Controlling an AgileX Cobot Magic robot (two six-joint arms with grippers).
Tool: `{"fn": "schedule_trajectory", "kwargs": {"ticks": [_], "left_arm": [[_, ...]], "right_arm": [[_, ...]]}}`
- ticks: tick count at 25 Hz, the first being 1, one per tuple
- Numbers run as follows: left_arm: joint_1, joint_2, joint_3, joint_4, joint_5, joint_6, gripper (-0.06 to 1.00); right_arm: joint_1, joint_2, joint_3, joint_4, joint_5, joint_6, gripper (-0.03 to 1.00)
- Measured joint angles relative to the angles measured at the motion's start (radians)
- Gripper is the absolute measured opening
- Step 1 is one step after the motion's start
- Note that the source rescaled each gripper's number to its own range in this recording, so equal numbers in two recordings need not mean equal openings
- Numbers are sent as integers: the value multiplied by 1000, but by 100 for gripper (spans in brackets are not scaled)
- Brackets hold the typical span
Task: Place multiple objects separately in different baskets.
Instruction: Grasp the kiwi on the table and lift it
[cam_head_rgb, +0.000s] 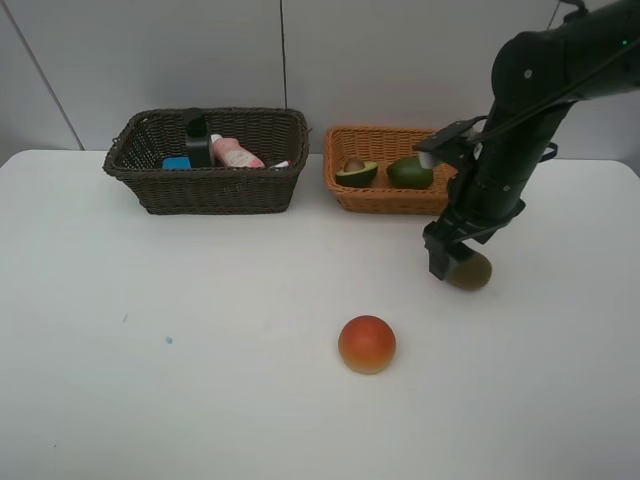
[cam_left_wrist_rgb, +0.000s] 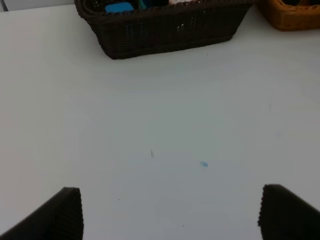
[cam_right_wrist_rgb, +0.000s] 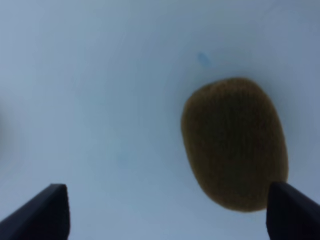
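A brown kiwi (cam_head_rgb: 472, 271) (cam_right_wrist_rgb: 235, 142) lies on the white table. My right gripper (cam_head_rgb: 447, 258) (cam_right_wrist_rgb: 167, 215) hangs open just over it, and the kiwi sits close to one finger, not gripped. An orange-red round fruit (cam_head_rgb: 367, 344) rests alone near the table's middle. The dark brown basket (cam_head_rgb: 150, 190) (cam_left_wrist_rgb: 165, 30) holds a dark pump bottle (cam_head_rgb: 197, 140), a pink white-capped bottle (cam_head_rgb: 237, 153), a blue item (cam_head_rgb: 177, 162) and a marker tip (cam_head_rgb: 280, 165). The light orange basket (cam_head_rgb: 385, 200) (cam_left_wrist_rgb: 292, 17) holds a halved avocado (cam_head_rgb: 356, 172) and a whole green avocado (cam_head_rgb: 409, 172). My left gripper (cam_left_wrist_rgb: 172, 215) is open over bare table.
Both baskets stand side by side at the table's back edge, against a white wall. The right arm (cam_head_rgb: 530, 110) reaches down in front of the orange basket's right end. A small blue speck (cam_head_rgb: 169, 340) marks the tabletop on the left.
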Motion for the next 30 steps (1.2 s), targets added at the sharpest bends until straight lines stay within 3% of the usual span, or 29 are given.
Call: {"fn": "schedule_trajectory", "kwargs": {"ticks": [8,14,22,24,25,26,27,30], "left_arm": [[0,0,0,0,-1,0,87],[0,0,0,0,-1,0,87],[0,0,0,0,-1,0,87],[0,0,0,0,-1,0,87],[0,0,0,0,-1,0,87],[0,0,0,0,-1,0,87],[0,0,0,0,-1,0,87],[0,0,0,0,-1,0,87]], "right_arm": [[-79,52,9,6,-73,-63,100],[-82,130,9,16,-144,-71,100],[-82,198,9,28,-158,-80,98],[-82,198,9,31,-158,-85,76],[-82,198,9,32,-158,-86,49],[-82,198,9,33,-158,-88,12],[-82,198,9,36,-158,-88,0],[-82,198,9,38,-158,-88,2]]}}
